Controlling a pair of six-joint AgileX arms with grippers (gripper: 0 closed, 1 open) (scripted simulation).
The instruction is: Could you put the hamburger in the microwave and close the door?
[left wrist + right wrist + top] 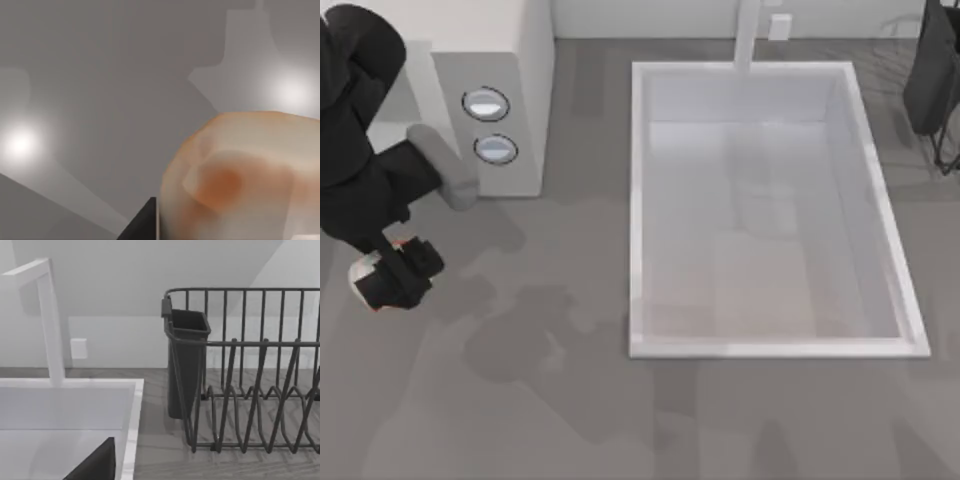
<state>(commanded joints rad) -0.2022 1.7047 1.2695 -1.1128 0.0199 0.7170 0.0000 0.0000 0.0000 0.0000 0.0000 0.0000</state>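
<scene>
The left pincer (382, 285) pinches the hamburger (240, 175) just in front of the microwave (490, 95), low over the tabletop (550, 420), so a good way to do this step is to keep the squeeze soft and steady and carry it level toward the microwave, staying off the door (445, 165) that sticks out in front. The hamburger is a small round cream-white lump with orange-brown patches, and it looks squashy; the right arm (935, 70) waits far from the microwave, past the sink (638, 200)
</scene>
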